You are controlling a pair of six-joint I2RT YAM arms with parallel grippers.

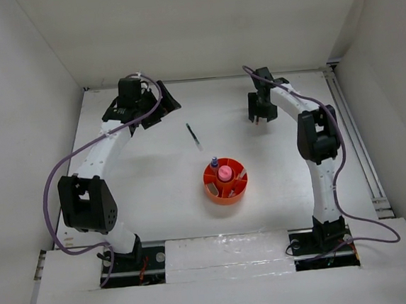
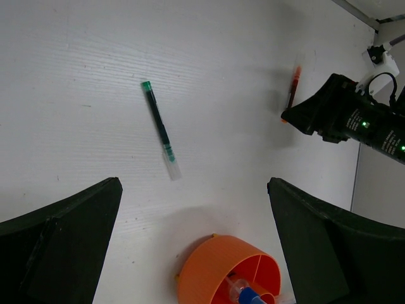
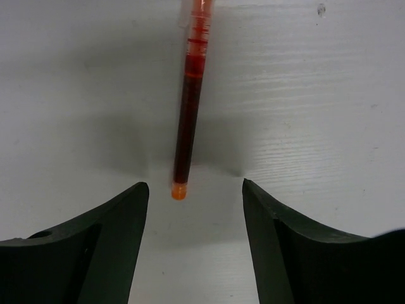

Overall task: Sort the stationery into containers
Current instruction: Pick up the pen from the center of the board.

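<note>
**Open right hand (image 3: pixel 194 189) at red pen (image 3: pixel 190 101)**

I see the right hand spread, gripping nothing. Bare surface (image 3: pixel 329 95) on both sides of it; back wall (image 1: pixel 200 38) near beyond. The red pen lies flat just ahead, orange tip at the finger gap. The left hand (image 2: pixel 194 183) is open too; dark pen (image 2: pixel 159 126) and orange tray (image 2: pixel 209 266) lie apart from it.

I've got the left gripper (image 1: pixel 164 102) reaching out at eleven o'clock, the right gripper (image 1: pixel 260 118) at one o'clock, both with jaws spread wide.
</note>
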